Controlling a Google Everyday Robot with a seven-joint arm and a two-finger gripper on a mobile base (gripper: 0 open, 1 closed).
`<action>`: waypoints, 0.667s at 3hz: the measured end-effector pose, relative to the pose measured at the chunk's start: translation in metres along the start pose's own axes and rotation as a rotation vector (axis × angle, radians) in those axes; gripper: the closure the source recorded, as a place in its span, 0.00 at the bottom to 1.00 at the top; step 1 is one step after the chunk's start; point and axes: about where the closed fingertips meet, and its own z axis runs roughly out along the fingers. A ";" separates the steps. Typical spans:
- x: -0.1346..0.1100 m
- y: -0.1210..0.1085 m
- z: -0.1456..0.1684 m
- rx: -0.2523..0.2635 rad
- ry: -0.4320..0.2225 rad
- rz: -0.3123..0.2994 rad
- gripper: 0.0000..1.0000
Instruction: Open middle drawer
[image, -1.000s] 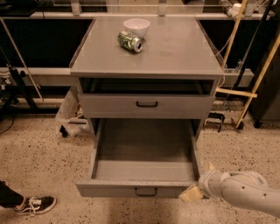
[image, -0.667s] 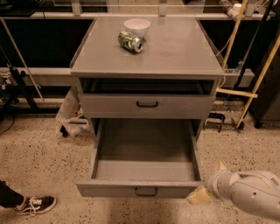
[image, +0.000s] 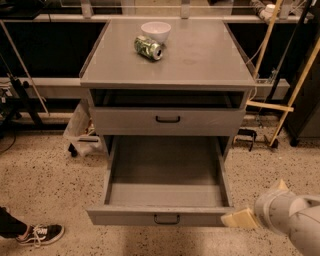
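The middle drawer (image: 166, 217) is pulled far out of the grey cabinet (image: 169, 80). Its empty inside faces up and its small black handle (image: 166, 219) sits at the centre of its front. Above it, the top drawer (image: 167, 121) is partly open. My gripper (image: 256, 204) is low at the right, just off the open drawer's front right corner. It is open and holds nothing. One tan finger (image: 239, 219) points at that corner. The bottom drawer is hidden under the open one.
On the cabinet top lie a white bowl (image: 156, 31) and a green can (image: 148, 47) on its side. A person's shoe (image: 41, 234) is on the speckled floor at the lower left. Wooden poles (image: 295, 90) lean at the right.
My gripper has drawn back to the right, away from the open drawer's front right corner. The drawer has stayed where it was.
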 end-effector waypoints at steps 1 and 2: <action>-0.046 -0.017 -0.088 0.128 -0.115 0.046 0.00; -0.063 -0.019 -0.124 0.176 -0.157 0.063 0.00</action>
